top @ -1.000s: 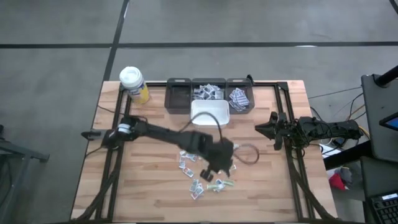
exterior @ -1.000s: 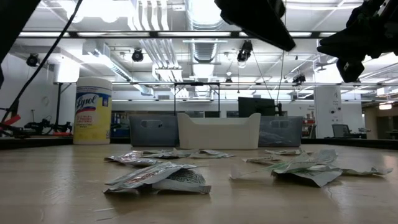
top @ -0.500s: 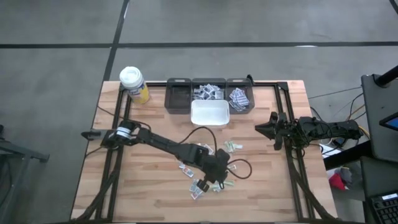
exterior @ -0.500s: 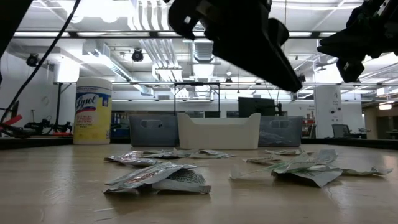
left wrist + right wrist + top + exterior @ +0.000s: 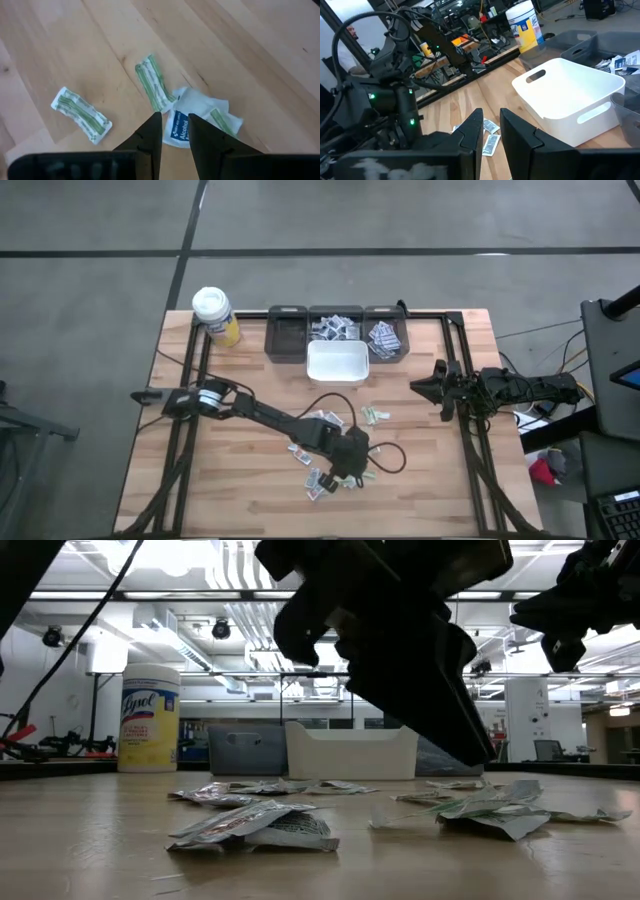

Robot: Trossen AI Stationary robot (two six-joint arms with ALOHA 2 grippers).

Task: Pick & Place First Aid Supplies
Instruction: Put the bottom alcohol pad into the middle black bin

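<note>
Several packets are lying flat and scattered on the bench, their long axes pointing different ways; they are white-grey, two green-striped, one blue-printed. Left fingers are hovering just above the blue-printed one, slightly parted and holding nothing. Right fingers are waiting over the bench's right edge, narrowly parted, empty.

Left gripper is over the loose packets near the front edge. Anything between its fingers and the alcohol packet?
Nothing visible. The left gripper hangs open directly above the alcohol packet, with green-striped packets around.
</note>
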